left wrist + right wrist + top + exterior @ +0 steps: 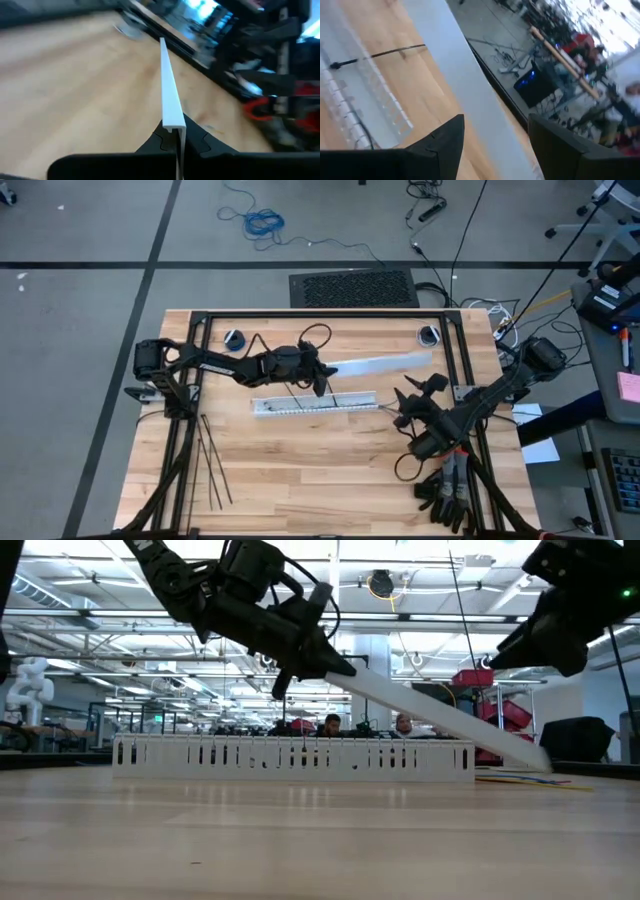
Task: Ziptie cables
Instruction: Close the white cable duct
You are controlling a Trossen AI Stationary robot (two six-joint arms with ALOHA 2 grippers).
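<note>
A white strip [385,363] is clamped above the wooden counter [300,470] by the left tool [318,376]; the right tool [404,412] is spread wide, empty.

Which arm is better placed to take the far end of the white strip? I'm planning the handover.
Right: its open fingers already point toward the white strip; the left gripper is shut on the other end.

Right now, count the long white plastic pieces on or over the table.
2: a flat strip, gripped by the left end effector, tilted; a slotted duct lying on the table.
</note>
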